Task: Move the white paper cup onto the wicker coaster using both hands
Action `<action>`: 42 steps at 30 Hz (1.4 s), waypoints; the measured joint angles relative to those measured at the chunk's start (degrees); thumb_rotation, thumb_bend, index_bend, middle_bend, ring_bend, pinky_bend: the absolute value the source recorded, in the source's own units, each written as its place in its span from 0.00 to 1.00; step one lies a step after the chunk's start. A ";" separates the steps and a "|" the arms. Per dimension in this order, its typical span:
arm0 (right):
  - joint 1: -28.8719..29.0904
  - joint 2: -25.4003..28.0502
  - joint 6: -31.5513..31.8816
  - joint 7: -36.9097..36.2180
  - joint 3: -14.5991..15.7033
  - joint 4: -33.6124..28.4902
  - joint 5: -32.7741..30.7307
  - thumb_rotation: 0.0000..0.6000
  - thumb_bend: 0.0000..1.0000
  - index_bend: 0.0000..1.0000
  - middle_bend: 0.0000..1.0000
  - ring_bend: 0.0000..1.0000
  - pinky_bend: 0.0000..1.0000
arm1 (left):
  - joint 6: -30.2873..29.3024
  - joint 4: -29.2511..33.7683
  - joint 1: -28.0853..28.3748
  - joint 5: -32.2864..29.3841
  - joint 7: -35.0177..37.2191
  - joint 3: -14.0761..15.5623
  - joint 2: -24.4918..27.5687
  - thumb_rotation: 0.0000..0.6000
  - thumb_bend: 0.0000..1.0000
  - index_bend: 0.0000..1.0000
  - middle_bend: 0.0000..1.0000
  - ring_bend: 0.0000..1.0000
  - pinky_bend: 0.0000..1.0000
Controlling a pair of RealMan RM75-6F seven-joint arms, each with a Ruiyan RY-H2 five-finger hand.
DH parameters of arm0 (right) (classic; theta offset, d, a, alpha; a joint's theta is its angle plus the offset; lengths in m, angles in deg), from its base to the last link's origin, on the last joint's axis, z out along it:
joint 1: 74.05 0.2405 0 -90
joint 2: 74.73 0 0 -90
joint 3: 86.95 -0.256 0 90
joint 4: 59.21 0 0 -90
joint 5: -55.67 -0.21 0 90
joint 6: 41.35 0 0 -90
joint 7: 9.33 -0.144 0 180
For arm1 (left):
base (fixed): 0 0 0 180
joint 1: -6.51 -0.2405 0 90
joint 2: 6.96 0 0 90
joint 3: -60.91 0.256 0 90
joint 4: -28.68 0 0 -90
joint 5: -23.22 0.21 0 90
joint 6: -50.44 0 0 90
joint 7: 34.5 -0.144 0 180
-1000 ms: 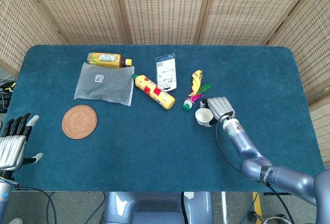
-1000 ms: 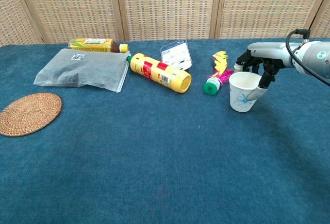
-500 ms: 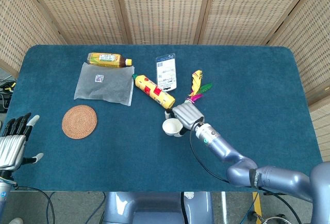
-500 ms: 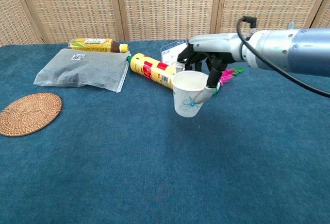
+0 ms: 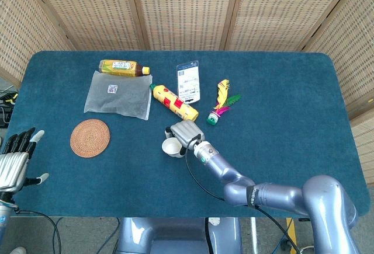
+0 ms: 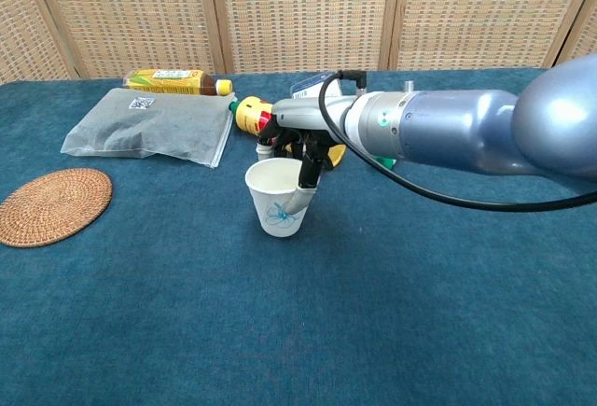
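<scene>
Holding the cup (image 6: 278, 199) at its rim, our right robot hand (image 6: 297, 149) has a thumb down the outside wall and fingers against the outside of the far wall, so it is clamped on the cup. We see the cup upright near the middle of the blue surface (image 6: 420, 313), just in front of the yellow bottle (image 5: 174, 103); whether its base touches the cloth or hangs just above it, we cannot tell. Over at the left edge, our left robot hand (image 5: 16, 159) waits with fingers apart, holding nothing, well apart from the coaster (image 6: 51, 204). We judge this paper cup light and thin-walled, apparently empty, so it will crush or tip under a hard squeeze. For the handover, we would take it low around the body with the left robot hand, opposite the thumb, where the wall is stiffest near the base, and keep the pinch gentle. The coaster lies flat and bare, ready to receive it.
</scene>
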 measured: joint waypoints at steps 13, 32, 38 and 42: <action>-0.73 4.47 3.55 1.12 0.17 -8.56 -2.24 1.00 0.00 0.00 0.00 0.00 0.01 | 0.24 -0.21 0.25 -0.27 -0.57 0.24 -0.33 1.00 0.00 0.00 0.00 0.00 0.00; -25.48 27.77 30.88 -12.76 14.74 -14.49 38.01 1.00 0.00 0.00 0.00 0.00 0.00 | 3.37 -2.40 7.43 10.69 1.32 -0.97 -3.07 1.00 0.00 0.00 0.00 0.00 0.00; -38.96 26.62 43.21 -24.65 17.50 -4.66 40.69 1.00 0.00 0.00 0.00 0.00 0.00 | 12.90 -6.84 18.30 16.31 3.40 -2.87 -7.36 1.00 0.00 0.00 0.00 0.00 0.00; -42.93 25.83 46.18 -26.68 17.88 -3.84 39.10 1.00 0.00 0.00 0.00 0.00 0.00 | 19.26 -9.33 24.28 17.42 3.76 -4.04 -10.78 1.00 0.00 0.00 0.00 0.00 0.00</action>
